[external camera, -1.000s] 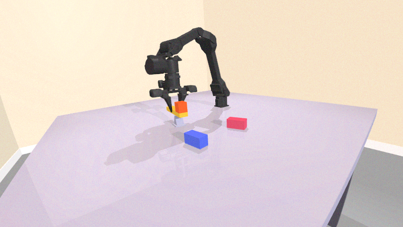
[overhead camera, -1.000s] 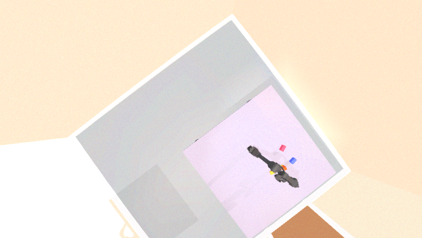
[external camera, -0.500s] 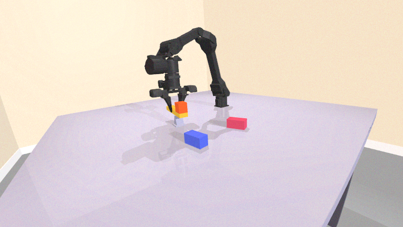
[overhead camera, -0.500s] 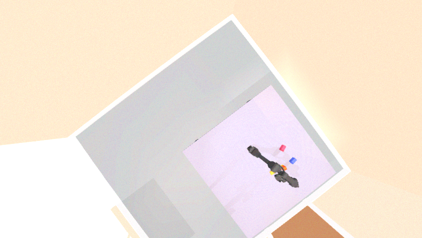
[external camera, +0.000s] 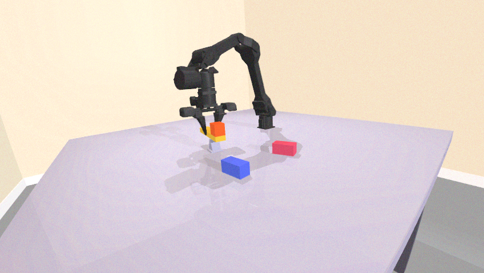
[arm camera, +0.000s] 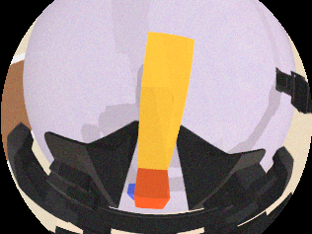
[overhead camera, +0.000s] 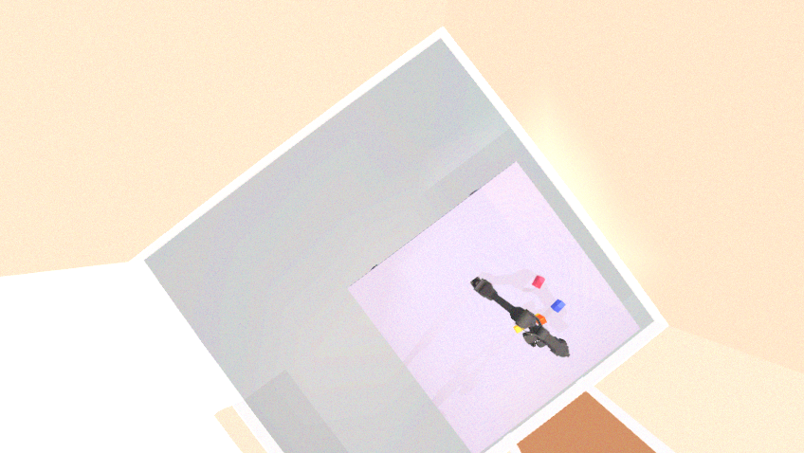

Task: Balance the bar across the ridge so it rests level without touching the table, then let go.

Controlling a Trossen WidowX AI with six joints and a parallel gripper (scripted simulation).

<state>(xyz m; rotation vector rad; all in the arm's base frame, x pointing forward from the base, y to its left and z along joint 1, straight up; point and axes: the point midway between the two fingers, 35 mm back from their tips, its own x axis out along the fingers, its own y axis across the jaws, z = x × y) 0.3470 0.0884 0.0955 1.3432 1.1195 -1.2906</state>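
The yellow bar [overhead camera: 517,329] [external camera: 220,138] [arm camera: 168,63] lies across the top of the pale ridge [external camera: 214,147], clear of the table and looking roughly level. An orange block [overhead camera: 541,319] [external camera: 217,129] [arm camera: 152,183] sits on one end of the bar. My gripper [external camera: 210,131] [arm camera: 157,127] points down, with one finger on each side of the bar. The fingers are slightly open and stand very close to its sides. The ridge is hidden under the bar in the wrist view and under the arm in the top view.
A blue block [overhead camera: 557,305] [external camera: 235,167] [arm camera: 131,191] lies on the table [overhead camera: 428,270] [external camera: 135,210] near the orange end of the bar. A red block [overhead camera: 539,280] [external camera: 283,148] lies farther over, toward the arm's base [external camera: 266,121].
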